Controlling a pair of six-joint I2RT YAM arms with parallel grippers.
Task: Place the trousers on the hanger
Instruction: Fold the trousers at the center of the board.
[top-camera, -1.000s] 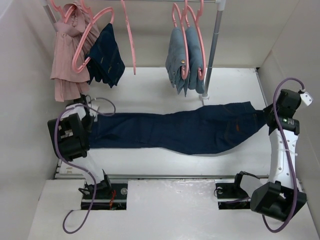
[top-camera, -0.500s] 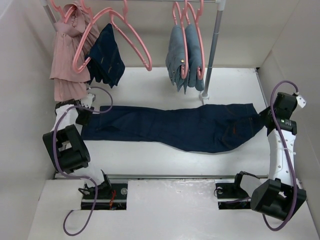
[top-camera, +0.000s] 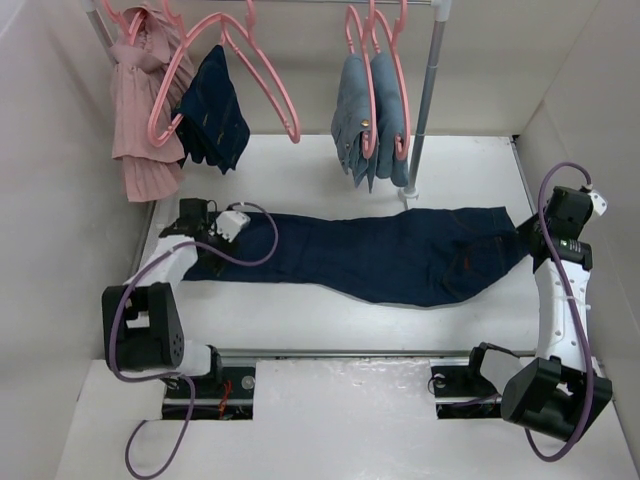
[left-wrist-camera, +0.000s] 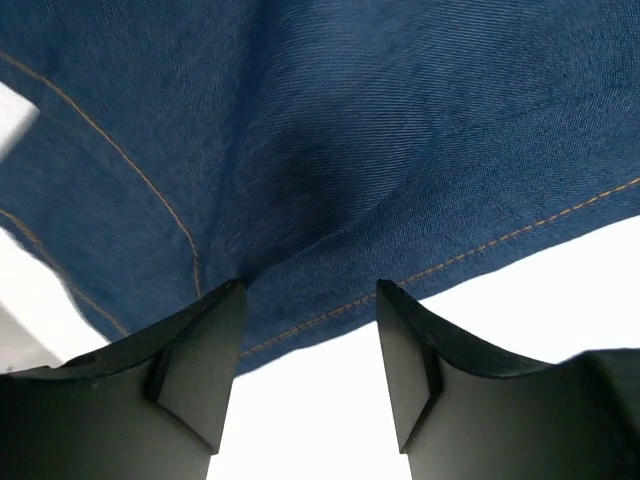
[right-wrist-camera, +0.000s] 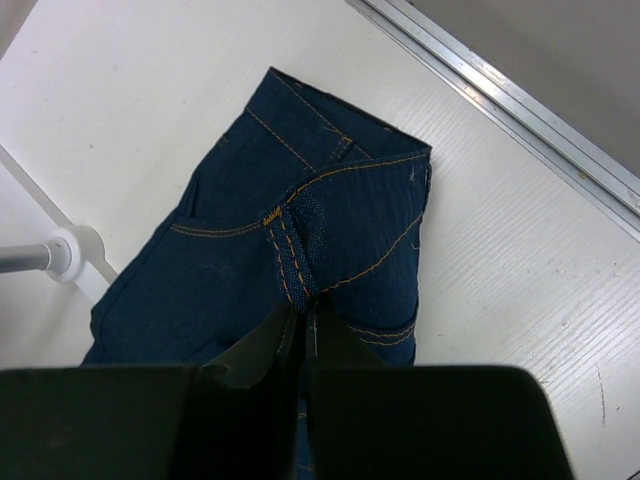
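As the right pincer (right-wrist-camera: 302, 325) clamps the trousers (top-camera: 380, 255), the left pincer (left-wrist-camera: 310, 300) gapes.

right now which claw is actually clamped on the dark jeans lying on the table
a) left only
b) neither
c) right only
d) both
c: the right claw is pinched shut on the trousers at the waistband, while the left claw stands open at the leg end, its jaws apart and not closed on the denim.
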